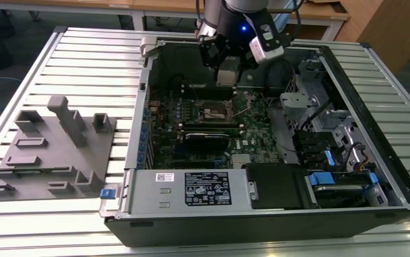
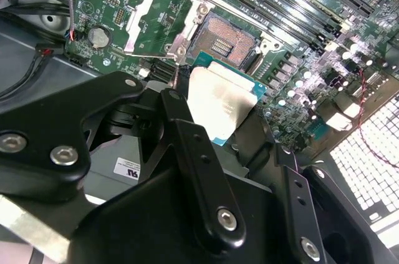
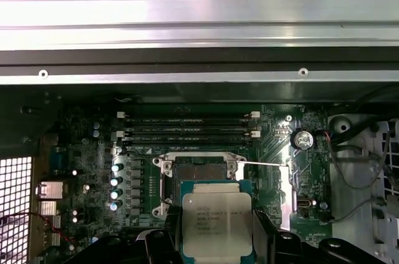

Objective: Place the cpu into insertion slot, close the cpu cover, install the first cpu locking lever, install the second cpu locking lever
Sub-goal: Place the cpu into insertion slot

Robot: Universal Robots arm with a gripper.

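Between the fingers of the gripper [image 3: 216, 234], clamped flat, sits the cpu [image 3: 217, 214]. The bare insertion slot [image 3: 199, 169] lies just ahead and beneath, with the cpu cover [image 2: 138, 20] swung open.

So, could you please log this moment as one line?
end effector: shut on cpu | cpu: not seated | insertion slot: empty | cpu cover: open
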